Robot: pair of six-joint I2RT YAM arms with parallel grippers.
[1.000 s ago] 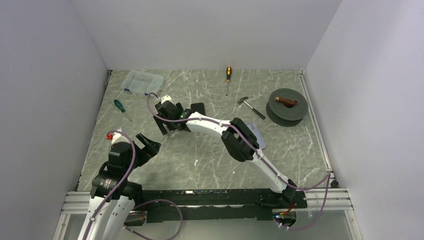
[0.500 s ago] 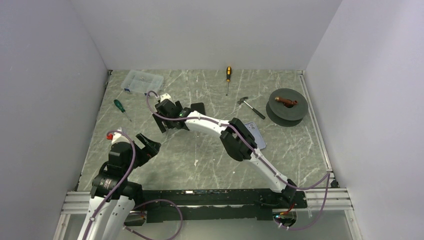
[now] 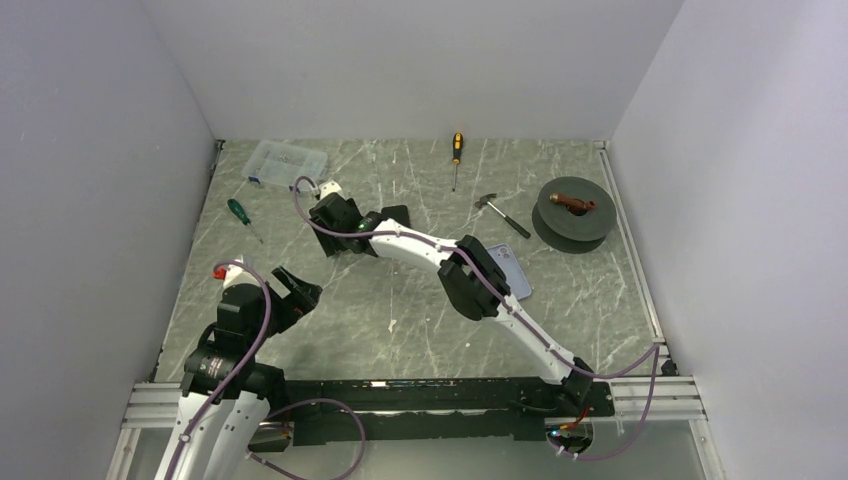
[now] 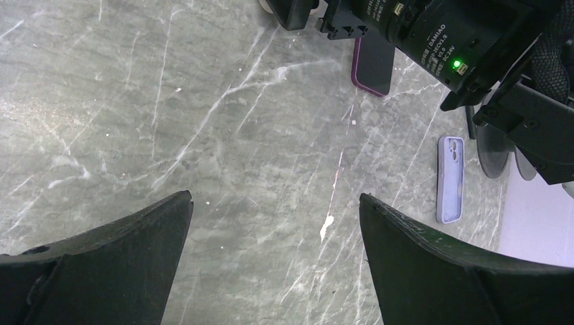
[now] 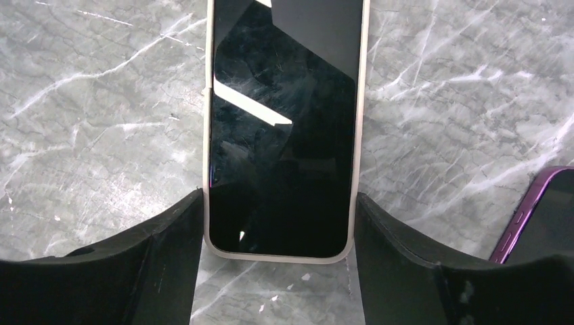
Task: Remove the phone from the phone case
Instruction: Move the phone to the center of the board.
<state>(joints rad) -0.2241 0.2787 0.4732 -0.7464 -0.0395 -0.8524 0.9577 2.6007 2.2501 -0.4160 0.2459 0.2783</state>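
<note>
Black-screened slab phone (image 5: pixel 281 135) in a pale cream, soft-looking case (image 5: pixel 279 257) lies flat, screen up, on the grey marble bench (image 5: pixel 81 101), left of centre in the far half. Right gripper (image 5: pixel 277 200) straddles the phone's lower end w/ fingers against both long edges of the case, clamped on it as far as I can tell. Left gripper (image 4: pixel 275 203) hangs wide apart over the near-left bench, holding nothing. Phone is prob. light & stiff, its glass front slippery & fragile. Case rim looks rubbery, so grip the long edges there, then peel a corner w/ the other gripper.
</note>
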